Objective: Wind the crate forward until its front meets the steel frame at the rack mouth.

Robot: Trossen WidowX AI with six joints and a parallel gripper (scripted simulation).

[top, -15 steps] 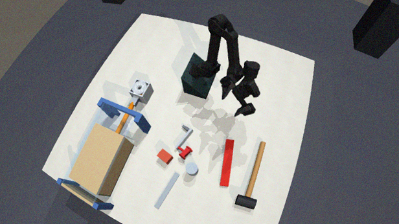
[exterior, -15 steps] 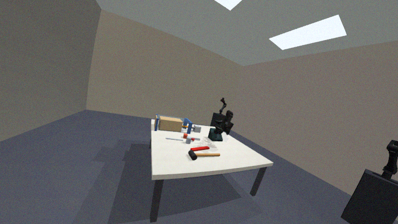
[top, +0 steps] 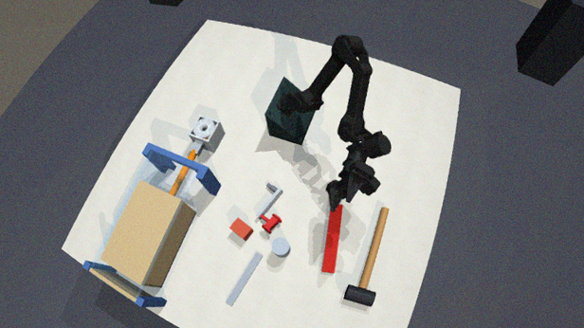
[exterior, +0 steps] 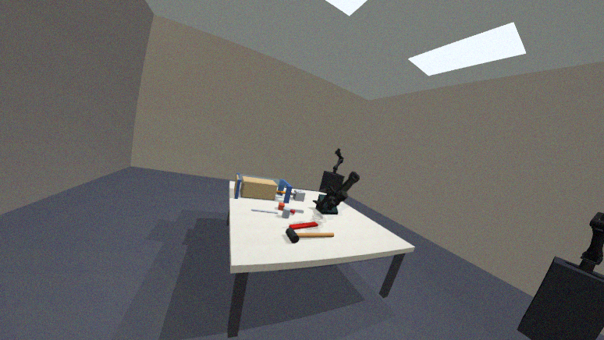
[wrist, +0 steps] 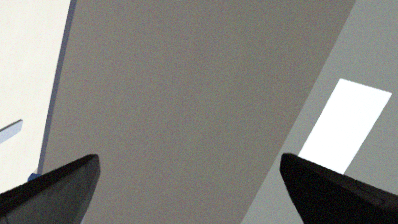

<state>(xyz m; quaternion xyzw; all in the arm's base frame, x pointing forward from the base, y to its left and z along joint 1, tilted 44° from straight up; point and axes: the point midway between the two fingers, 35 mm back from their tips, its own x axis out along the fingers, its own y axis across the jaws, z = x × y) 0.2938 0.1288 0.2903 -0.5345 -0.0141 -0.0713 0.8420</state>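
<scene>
The tan crate (top: pixel 141 232) (exterior: pixel 258 189) sits flat in the clear-panelled cubby, a gap behind the blue mouth frame (top: pixel 179 160) (exterior: pixel 289 196). An orange strap (top: pixel 183 173) runs from it to the grey winch (top: pixel 207 134) (exterior: pixel 299 196), whose round top hole shows. A grey cranked bar (top: pixel 268 203), seemingly the handle, lies mid-bench; a red spool-shaped piece (top: pixel 270 223) is at its lower end, and I cannot tell if they are joined. My gripper (top: pixel 341 204) (wrist: pixel 192 162) is open and empty, seen above the red bar's upper end, well right of the cranked bar.
A red bar (top: pixel 332 242) (exterior: pixel 303 225) and a mallet (top: pixel 374 249) (exterior: pixel 314 235) lie on the right. An orange-red block (top: pixel 240 228), a pale cylinder (top: pixel 279 246) and a flat grey strip (top: pixel 244 278) lie between them and the crate. My dark arm base (top: pixel 286 126) stands near the winch.
</scene>
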